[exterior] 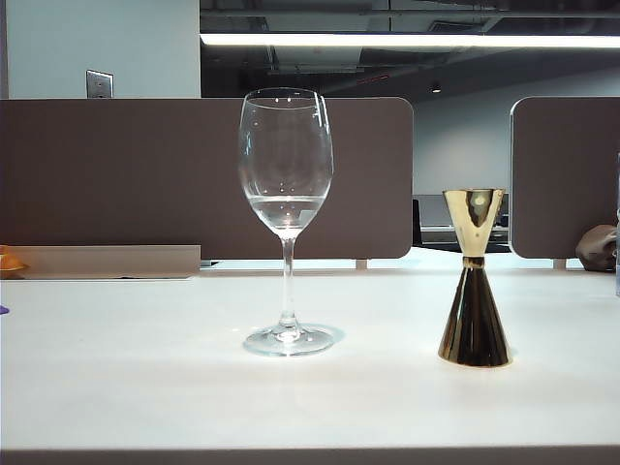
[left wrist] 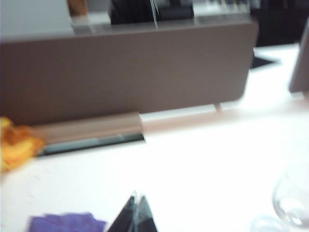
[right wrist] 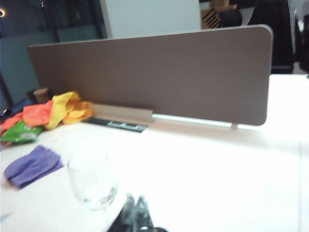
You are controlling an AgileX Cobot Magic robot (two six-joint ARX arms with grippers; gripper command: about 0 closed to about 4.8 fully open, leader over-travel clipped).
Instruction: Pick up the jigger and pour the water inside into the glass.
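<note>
The glass (exterior: pixel 286 174) stands upright on the white table, left of centre, with a little clear water (exterior: pixel 286 207) low in its bowl. The gold jigger (exterior: pixel 474 281) stands upright to its right, well apart; its inside is hidden. Neither gripper shows in the exterior view. My left gripper (left wrist: pixel 137 199) is shut and empty over bare table, with the glass (left wrist: pixel 292 205) blurred off to one side. My right gripper (right wrist: pixel 135 200) is shut and empty, its tips high above the table, clear of the glass (right wrist: pixel 93 181). Both wrist views lack the jigger.
Brown desk dividers (exterior: pixel 126 174) close off the back of the table. A purple cloth (right wrist: pixel 33 165) and a heap of orange, yellow and green cloths (right wrist: pixel 50 112) lie at the left end. The table's front edge (exterior: pixel 310 453) runs close below the glass and jigger.
</note>
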